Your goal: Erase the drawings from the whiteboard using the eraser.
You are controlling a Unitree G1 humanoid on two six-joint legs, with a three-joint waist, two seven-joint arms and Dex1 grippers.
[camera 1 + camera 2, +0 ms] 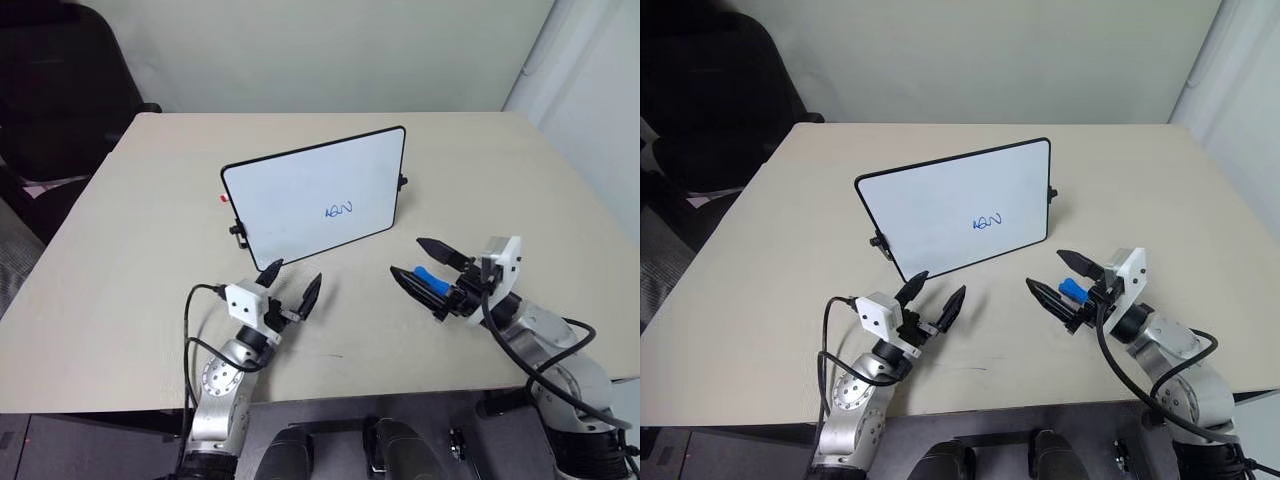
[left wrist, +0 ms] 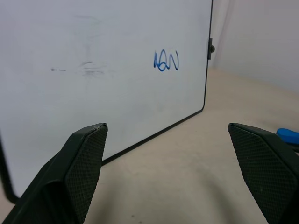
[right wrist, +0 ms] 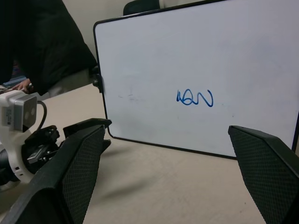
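Eraser (image 1: 432, 281) sits below wide right fingers (image 1: 412, 281); left fingers (image 1: 311, 297) wide, empty; drawings (image 1: 339, 211) on whiteboard (image 1: 300, 190).

Bare table (image 1: 130, 260) lies open between the whiteboard (image 1: 300, 190) and both grippers, nothing on it. The board stands tilted mid-table, blocking passage straight back; open tabletop runs past either side. A dark chair (image 1: 60, 90) stands off the far left corner.

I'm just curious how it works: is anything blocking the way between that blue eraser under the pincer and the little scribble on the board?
Nothing visible. The eraser sits below the right pincer's open fingers, and only bare table lies between it and the scribble low on the whiteboard.
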